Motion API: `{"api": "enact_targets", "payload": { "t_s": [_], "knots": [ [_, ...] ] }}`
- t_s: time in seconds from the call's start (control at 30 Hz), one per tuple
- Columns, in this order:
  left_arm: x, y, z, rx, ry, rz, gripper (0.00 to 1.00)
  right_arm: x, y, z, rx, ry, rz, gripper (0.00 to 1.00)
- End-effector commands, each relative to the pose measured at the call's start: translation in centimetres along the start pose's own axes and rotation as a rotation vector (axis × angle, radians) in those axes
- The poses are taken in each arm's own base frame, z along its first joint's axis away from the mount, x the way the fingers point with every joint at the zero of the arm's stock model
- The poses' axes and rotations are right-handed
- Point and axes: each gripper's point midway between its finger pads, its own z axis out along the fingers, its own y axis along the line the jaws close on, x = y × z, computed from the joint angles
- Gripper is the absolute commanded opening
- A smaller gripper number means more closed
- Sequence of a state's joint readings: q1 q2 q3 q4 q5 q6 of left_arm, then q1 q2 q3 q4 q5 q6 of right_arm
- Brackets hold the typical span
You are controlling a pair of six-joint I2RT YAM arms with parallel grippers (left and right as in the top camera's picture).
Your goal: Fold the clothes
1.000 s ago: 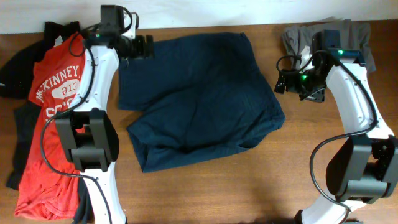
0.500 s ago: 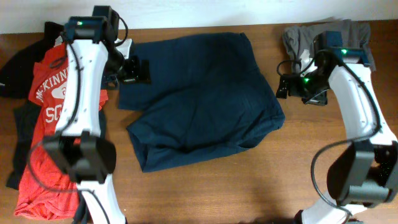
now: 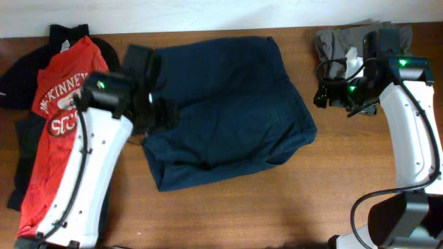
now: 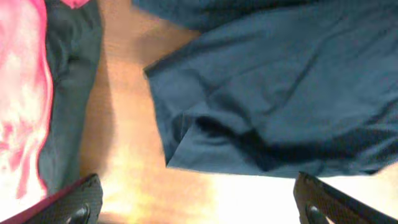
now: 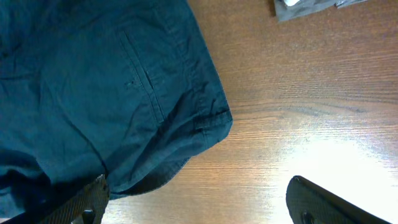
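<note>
The dark navy shorts [image 3: 228,111] lie spread in the middle of the table; they also show in the left wrist view [image 4: 280,93] and in the right wrist view [image 5: 93,93]. A red T-shirt with white lettering [image 3: 59,104] lies at the left over black pieces [image 3: 21,76]. My left gripper [image 3: 166,113] is open and empty above the shorts' left edge. Its fingers [image 4: 196,205] frame bare wood in front of a folded corner. My right gripper [image 3: 322,93] is open and empty just right of the shorts. Its fingers [image 5: 199,202] frame wood beside the shorts' corner.
A grey garment with a small white tag [image 3: 339,45] lies at the back right by the right arm, its edge in the right wrist view [image 5: 311,7]. Bare wooden table [image 3: 277,207] runs along the front.
My left arm has swung up and toward the front from the shorts' back-left corner to their left edge. My right gripper has shifted slightly right and up. The shorts have not moved.
</note>
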State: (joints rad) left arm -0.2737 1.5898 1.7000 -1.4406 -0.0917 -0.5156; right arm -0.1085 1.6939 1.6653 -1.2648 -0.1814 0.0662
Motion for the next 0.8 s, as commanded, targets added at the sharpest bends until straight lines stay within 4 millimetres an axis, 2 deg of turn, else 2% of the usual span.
{"api": "enact_targets", "payload": {
  "t_s": [0.0,0.03,0.07,0.1,0.13,0.23,0.3,0.43,0.57,0.6,0.77],
  "knots": [
    [2.2,0.9,4.5,0.012,-0.012,-0.083,0.93,-0.4,0.0,-0.5,0.008,-0.021,-0.015,0.96],
    [2.3,0.8,6.1,0.021,-0.022,-0.086,0.89,-0.4,0.0,-0.4,0.008,-0.021,-0.015,0.96],
    [2.3,0.7,6.7,0.023,-0.024,-0.087,0.83,-0.4,0.0,-0.4,0.008,-0.021,-0.015,0.96],
    [2.4,0.7,8.3,0.022,-0.033,-0.096,0.72,-0.4,0.0,-0.4,0.008,-0.02,-0.016,0.96],
    [2.6,1.0,9.3,0.008,-0.04,-0.119,0.7,-0.4,0.1,-0.4,0.007,-0.019,-0.017,0.96],
    [3.7,2.4,12.3,-0.023,-0.033,-0.186,0.7,-0.3,0.1,-0.4,0.008,-0.014,-0.017,0.96],
    [3.9,3.7,13.6,-0.035,-0.035,-0.219,0.7,-0.2,0.1,-0.4,0.008,-0.011,-0.016,0.96],
    [2.5,6.4,15.4,-0.043,-0.092,-0.317,0.7,-0.2,0.1,-0.4,0.007,-0.011,-0.016,0.96],
    [1.6,6.0,17.0,-0.003,-0.103,-0.333,0.66,0.0,0.1,-0.4,0.007,-0.005,-0.014,0.96],
    [1.4,5.4,17.7,0.025,-0.095,-0.321,0.66,0.0,0.1,-0.4,0.007,-0.002,-0.014,0.96],
    [1.2,5.1,20.6,0.014,-0.069,-0.32,0.64,0.2,0.0,-0.4,0.008,0.005,-0.013,0.96]
  ]
}}
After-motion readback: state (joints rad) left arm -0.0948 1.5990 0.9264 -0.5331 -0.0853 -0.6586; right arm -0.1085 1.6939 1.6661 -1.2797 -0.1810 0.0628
